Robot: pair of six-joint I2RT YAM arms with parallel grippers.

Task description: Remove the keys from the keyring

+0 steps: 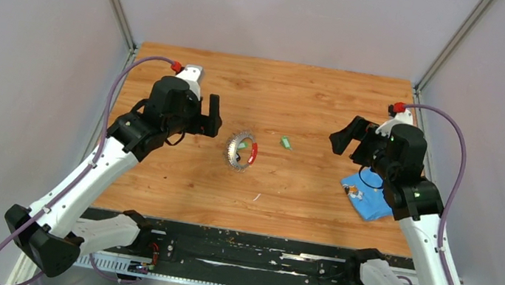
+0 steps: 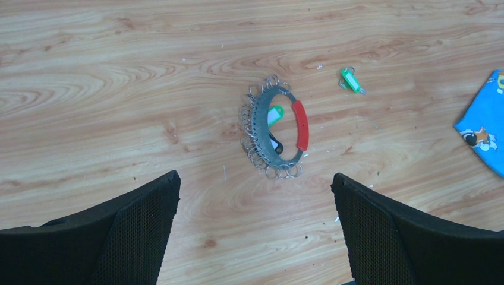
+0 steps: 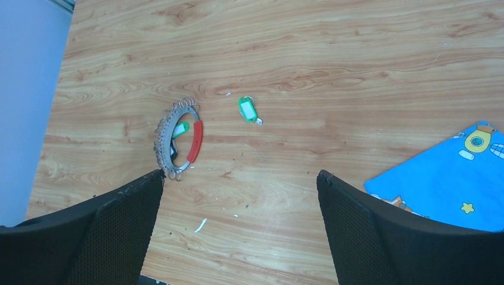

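The keyring (image 1: 234, 149), a silver toothed ring with a red sleeve (image 2: 301, 124), lies flat mid-table. Inside it rest a green-headed key (image 2: 274, 114) and a dark one (image 2: 277, 147). Another green key (image 1: 285, 142) lies loose on the wood to its right (image 3: 246, 108). No key sits on the blue cloth. My left gripper (image 1: 211, 116) hovers left of the keyring (image 2: 258, 122), open and empty (image 2: 255, 181). My right gripper (image 1: 346, 135) hangs open and empty to the right (image 3: 239, 175), with the keyring (image 3: 161, 135) beyond its left finger.
A blue patterned cloth (image 1: 370, 198) lies at the right, below my right wrist. Small white scraps (image 3: 201, 225) dot the wood. Grey walls close in both sides of the table, and a black rail (image 1: 233, 255) runs along the near edge.
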